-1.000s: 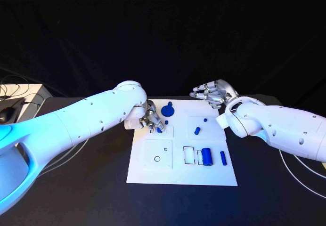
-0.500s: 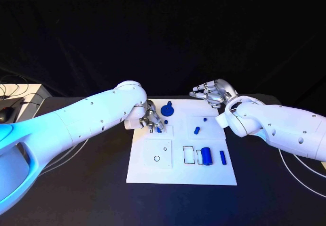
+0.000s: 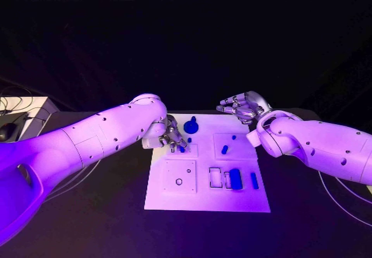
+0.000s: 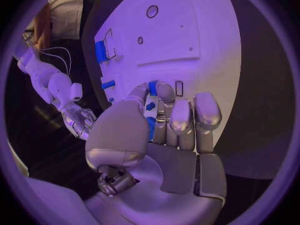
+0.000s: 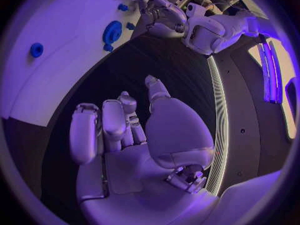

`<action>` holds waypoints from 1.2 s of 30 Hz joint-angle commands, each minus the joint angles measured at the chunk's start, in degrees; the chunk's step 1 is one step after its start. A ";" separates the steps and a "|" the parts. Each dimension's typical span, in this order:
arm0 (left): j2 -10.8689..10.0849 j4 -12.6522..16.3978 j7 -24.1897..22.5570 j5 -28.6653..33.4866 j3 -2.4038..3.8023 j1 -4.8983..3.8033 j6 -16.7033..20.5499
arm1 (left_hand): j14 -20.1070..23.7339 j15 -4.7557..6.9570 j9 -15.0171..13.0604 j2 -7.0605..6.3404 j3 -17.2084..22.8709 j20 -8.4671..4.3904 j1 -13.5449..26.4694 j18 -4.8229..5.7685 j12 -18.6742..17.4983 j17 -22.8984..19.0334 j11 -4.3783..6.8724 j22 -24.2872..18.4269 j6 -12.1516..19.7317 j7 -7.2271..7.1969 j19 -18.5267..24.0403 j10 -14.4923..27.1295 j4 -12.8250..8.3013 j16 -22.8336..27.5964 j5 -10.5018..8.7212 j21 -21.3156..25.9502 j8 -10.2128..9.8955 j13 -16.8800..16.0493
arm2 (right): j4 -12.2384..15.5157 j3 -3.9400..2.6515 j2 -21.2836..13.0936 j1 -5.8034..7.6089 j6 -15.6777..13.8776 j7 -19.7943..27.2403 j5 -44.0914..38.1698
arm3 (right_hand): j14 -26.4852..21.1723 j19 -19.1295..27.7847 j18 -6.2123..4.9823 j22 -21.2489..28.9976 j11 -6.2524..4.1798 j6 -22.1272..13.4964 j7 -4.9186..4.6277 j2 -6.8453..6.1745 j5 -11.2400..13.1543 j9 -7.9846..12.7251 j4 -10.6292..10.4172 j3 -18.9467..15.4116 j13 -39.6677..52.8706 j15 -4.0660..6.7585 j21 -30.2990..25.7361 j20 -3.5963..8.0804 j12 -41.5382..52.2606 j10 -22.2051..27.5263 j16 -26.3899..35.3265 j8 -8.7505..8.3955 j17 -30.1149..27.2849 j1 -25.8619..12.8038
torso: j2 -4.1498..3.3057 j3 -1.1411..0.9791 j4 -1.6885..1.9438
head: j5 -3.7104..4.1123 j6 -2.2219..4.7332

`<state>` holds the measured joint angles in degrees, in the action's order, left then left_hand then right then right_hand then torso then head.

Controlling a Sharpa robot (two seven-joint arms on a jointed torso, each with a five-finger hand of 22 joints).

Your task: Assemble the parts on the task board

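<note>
Where the left hand point(image 3: 171, 135) curls, a part point(image 4: 152, 88) hides.

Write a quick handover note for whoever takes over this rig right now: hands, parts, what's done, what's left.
Left hand: fingers down on the task board near its far left, closed around a small blue part.
Right hand: raised beyond the board's far right corner, fingers apart, holding nothing.
Parts: round blue piece at the far edge, short peg mid-board, blue block and thin bar nearer right.
Done: cannot tell what is seated.
Left: place the held part, then the rest.
</note>
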<state>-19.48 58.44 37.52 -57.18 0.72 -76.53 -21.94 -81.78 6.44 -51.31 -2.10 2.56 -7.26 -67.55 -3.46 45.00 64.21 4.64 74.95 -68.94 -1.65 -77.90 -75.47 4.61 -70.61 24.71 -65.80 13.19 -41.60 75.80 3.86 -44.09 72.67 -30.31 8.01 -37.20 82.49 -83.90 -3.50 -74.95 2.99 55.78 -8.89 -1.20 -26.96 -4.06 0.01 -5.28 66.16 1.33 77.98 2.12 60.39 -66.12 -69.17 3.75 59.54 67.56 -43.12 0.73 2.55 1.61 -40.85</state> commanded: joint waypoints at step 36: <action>-3.52 4.44 -1.06 0.03 1.40 0.29 3.84 | -0.21 0.19 -1.16 -2.96 -9.84 -0.09 3.59 0.27 0.82 0.12 0.03 1.62 -0.08 0.29 -0.83 -0.42 9.57 -0.53 -21.75 0.25 1.13 -0.02 | -0.19 -0.02 -0.39 -0.11 0.51 0.62 -0.38 | 0.11 -4.52 0.08 -11.63 -0.17 -0.07 -0.31 0.39 -0.04 -0.10 0.13 -0.35 -0.05 0.34 -0.36 0.28 0.09 0.17 0.19 0.09 -0.11 -0.01 | 0.08 0.04 0.04 | 0.11 0.32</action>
<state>-22.83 62.43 37.30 -57.34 1.99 -76.27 -19.68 -81.78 6.44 -52.40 -4.56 -7.32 -7.25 -63.76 -3.45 45.71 64.28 4.71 74.93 -68.90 -1.66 -78.32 -75.59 13.78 -70.82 3.15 -65.80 14.12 -41.59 75.61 3.86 -44.42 72.62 -30.31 8.06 -37.20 82.49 -83.90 -3.50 -74.92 3.01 55.81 -8.80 -1.20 -26.96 -4.06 0.01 -5.28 66.16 1.33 77.98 2.12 60.39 -66.14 -69.18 3.75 59.47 67.56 -43.05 0.79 2.60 1.80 -40.60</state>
